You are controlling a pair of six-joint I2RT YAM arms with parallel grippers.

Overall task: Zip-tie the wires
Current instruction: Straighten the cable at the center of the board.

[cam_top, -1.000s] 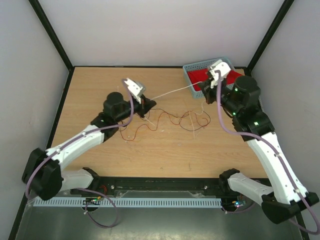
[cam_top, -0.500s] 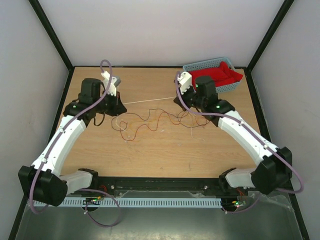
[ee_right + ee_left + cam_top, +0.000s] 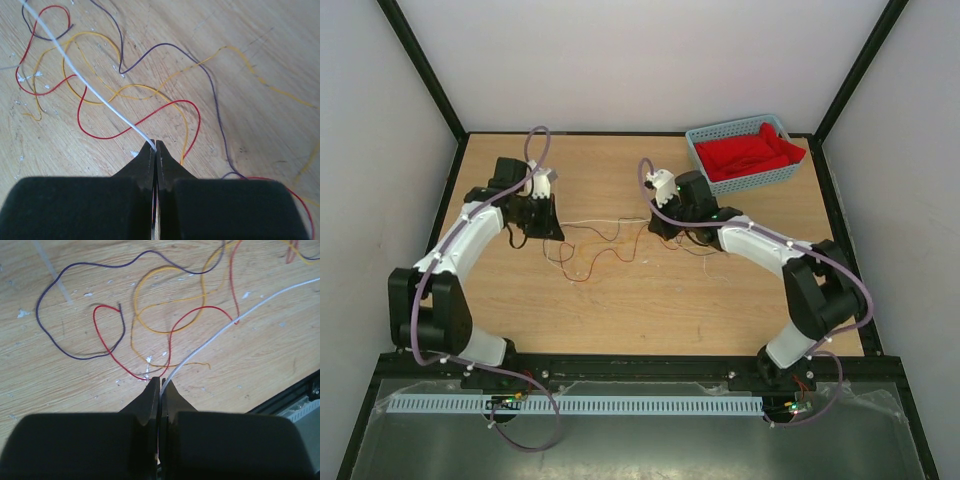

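Observation:
The wires (image 3: 602,250) lie in loose red, orange and dark curls on the wooden table between my two grippers. A thin white zip tie (image 3: 610,222) stretches across them, low over the table. My left gripper (image 3: 552,228) is shut on its left end and my right gripper (image 3: 658,226) is shut on its right end. In the left wrist view the zip tie (image 3: 225,327) runs from the left gripper (image 3: 161,382) up to the right over the red, orange and purple wires (image 3: 167,332). In the right wrist view the zip tie (image 3: 90,90) leaves the right gripper (image 3: 155,145) up to the left across the wires (image 3: 150,112).
A blue basket (image 3: 700,150) holding a red cloth (image 3: 745,155) stands at the back right corner. Black frame posts edge the table, and a black rail (image 3: 640,368) runs along its near edge.
Both arms have come down and to the left; the right gripper went from the basket to mid-table. The zip tie, held high and slanted before, now lies low across the wires.

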